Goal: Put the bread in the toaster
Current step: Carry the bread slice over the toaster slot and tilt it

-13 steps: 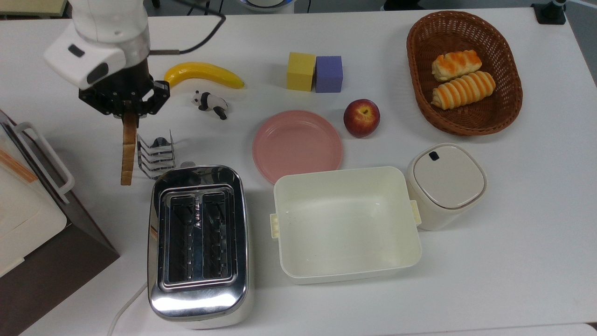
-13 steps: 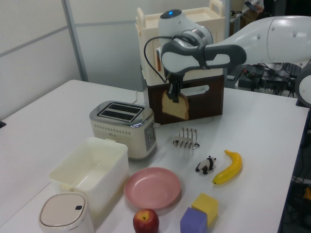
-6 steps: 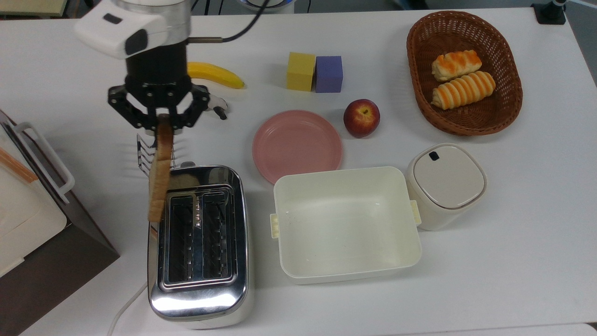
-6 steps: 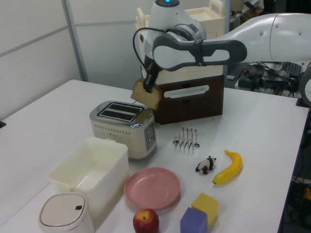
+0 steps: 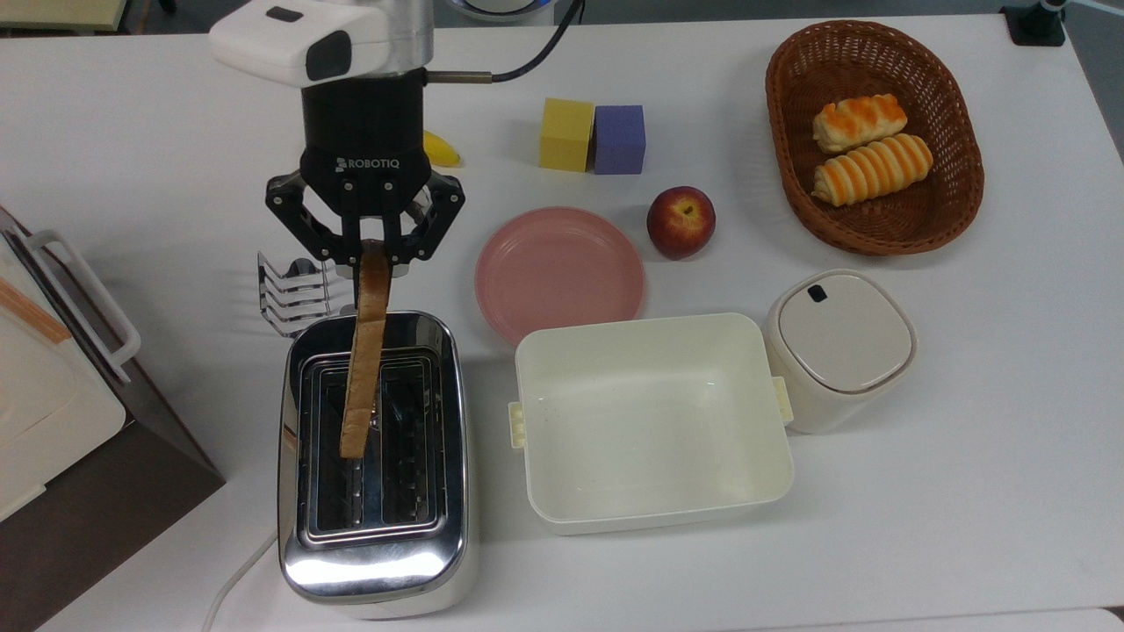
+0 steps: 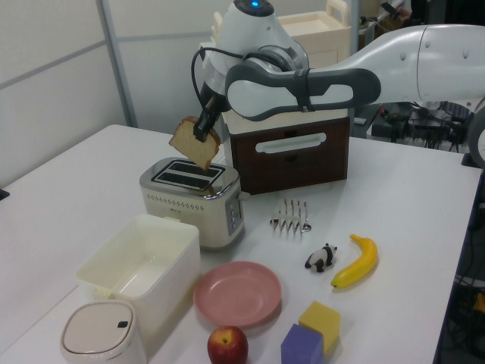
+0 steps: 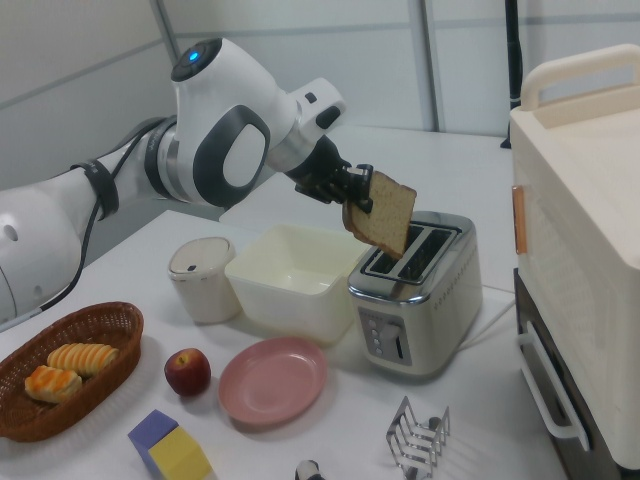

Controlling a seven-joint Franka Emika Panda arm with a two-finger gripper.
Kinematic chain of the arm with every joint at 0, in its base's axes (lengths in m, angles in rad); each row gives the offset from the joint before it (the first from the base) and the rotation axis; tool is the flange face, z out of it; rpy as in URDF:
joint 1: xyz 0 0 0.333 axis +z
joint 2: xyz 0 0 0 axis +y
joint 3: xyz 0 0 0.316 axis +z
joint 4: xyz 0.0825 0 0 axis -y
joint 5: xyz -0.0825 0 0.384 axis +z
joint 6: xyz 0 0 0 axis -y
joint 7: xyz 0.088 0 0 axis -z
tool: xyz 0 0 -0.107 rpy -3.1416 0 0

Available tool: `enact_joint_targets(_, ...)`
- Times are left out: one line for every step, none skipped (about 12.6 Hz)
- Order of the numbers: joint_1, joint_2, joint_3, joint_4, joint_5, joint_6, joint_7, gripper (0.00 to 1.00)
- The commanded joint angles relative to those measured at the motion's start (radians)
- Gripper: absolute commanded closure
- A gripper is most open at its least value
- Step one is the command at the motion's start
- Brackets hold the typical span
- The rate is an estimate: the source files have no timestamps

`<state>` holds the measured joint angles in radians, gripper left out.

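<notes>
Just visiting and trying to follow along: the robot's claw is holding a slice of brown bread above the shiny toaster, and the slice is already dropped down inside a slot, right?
Not quite. The gripper does hold the bread over the toaster, but the slice is not in a slot yet. The left view shows it tilted in the air above the slots.

White arm reaching over, end effector [image 5: 373,254] pointing down, fingers clamped

Arm [image 7: 215,135]: glossy white rounded shells, grey joint bands, small blue light on top.
Pincer [image 5: 376,254]: black linkage fingers, black cylinder body marked ROBOTIQ in white.
Cable [image 5: 527,61]: black, at the wrist.
</notes>
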<state>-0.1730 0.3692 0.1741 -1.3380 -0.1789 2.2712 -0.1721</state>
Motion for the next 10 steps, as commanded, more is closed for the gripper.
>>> enact_joint_targets(0.007,-0.010,-0.002,-0.020,0.001,0.040,0.023,1.00)
enact_joint_targets(0.007,-0.007,-0.002,-0.020,0.001,0.041,0.022,1.00)
enact_joint_targets(0.007,0.000,-0.002,-0.021,0.001,0.042,0.022,1.00)
enact_joint_targets(0.007,0.005,-0.002,-0.027,-0.001,0.045,0.019,1.00)
enact_joint_targets(0.009,0.008,-0.002,-0.045,-0.008,0.054,0.019,1.00)
enact_joint_targets(0.010,0.020,0.005,-0.056,-0.011,0.080,0.022,1.00)
enact_joint_targets(0.019,0.027,0.024,-0.056,-0.014,0.091,0.022,1.00)
enact_joint_targets(0.020,0.027,0.025,-0.056,-0.013,0.091,0.022,1.00)
enact_joint_targets(0.021,0.027,0.027,-0.058,-0.014,0.091,0.022,1.00)
enact_joint_targets(0.021,0.030,0.027,-0.058,-0.013,0.091,0.022,1.00)
